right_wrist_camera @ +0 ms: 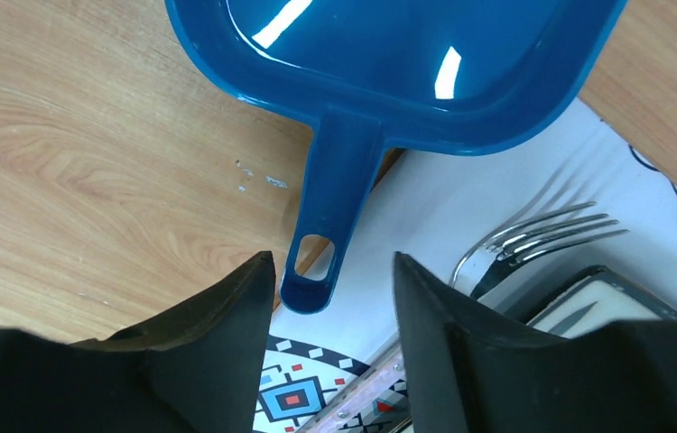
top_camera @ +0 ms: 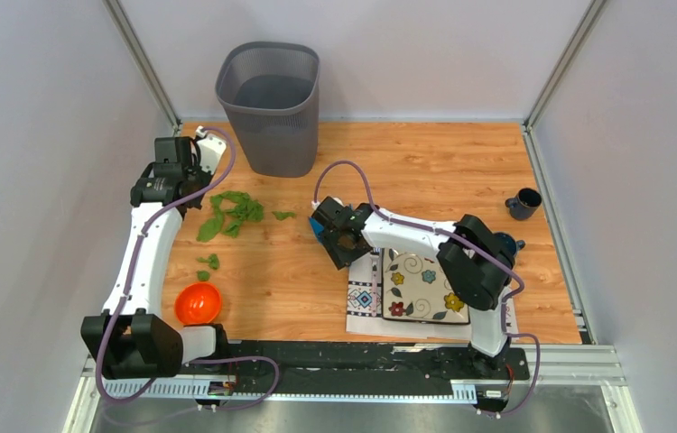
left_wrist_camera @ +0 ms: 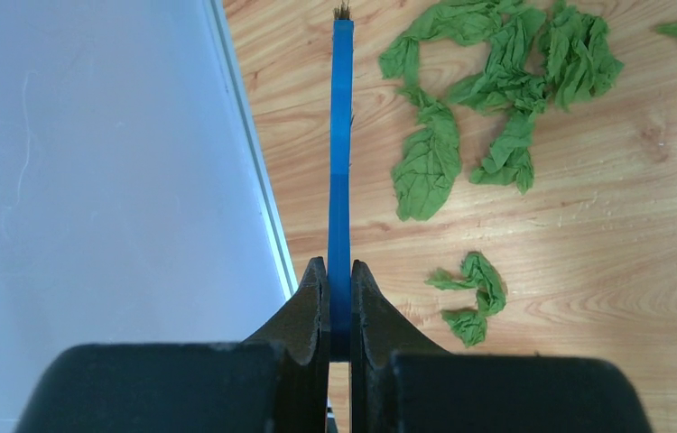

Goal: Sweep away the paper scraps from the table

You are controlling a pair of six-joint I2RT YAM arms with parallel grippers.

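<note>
Green paper scraps [top_camera: 236,212] lie in a loose cluster on the left of the wooden table [top_camera: 425,171], with smaller bits [top_camera: 208,262] nearer the front. In the left wrist view the big cluster [left_wrist_camera: 497,90] and a small bit [left_wrist_camera: 472,298] lie to the right of my fingers. My left gripper [top_camera: 172,176] [left_wrist_camera: 339,271] is shut on a thin blue brush [left_wrist_camera: 341,135], beside the left wall. My right gripper [top_camera: 335,236] [right_wrist_camera: 333,271] is open, with the handle [right_wrist_camera: 330,207] of the blue dustpan [right_wrist_camera: 407,54] between its fingertips, not gripped.
A grey mesh bin [top_camera: 269,104] stands at the back left. An orange bowl [top_camera: 198,304] sits at the front left. A patterned placemat [top_camera: 366,302] holds a flowered plate [top_camera: 421,284] and a fork [right_wrist_camera: 542,230]. A dark mug [top_camera: 524,203] stands at the right edge.
</note>
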